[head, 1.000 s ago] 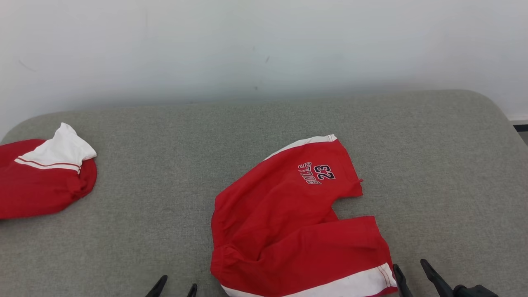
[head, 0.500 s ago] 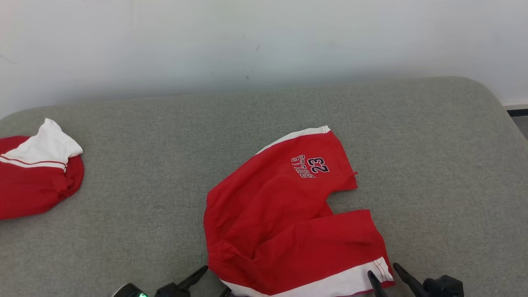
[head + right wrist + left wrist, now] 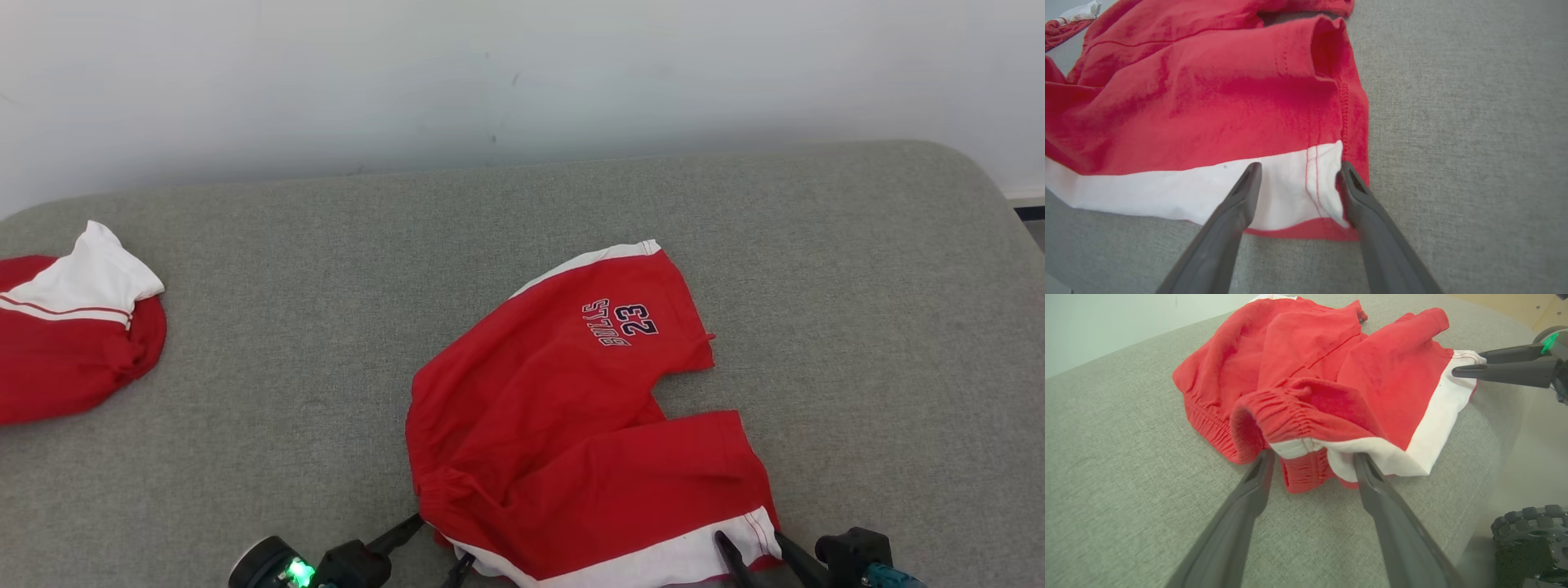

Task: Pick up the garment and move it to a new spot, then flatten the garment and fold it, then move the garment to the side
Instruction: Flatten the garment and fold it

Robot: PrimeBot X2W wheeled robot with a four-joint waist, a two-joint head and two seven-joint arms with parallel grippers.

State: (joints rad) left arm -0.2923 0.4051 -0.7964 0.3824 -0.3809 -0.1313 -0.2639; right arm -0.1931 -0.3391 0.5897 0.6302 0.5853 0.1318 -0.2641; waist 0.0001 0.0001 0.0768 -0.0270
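Fingers of your left gripper (image 3: 1312, 457) and right gripper (image 3: 1298, 169) stand spread, straddling opposite ends of the garment (image 3: 563, 425) hem lying along the surface (image 3: 286, 343) near edge

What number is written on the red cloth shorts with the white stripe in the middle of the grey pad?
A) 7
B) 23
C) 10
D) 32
B: the red cloth shorts with the white stripe carry a dark number 23 beside the word BULLS in the head view.
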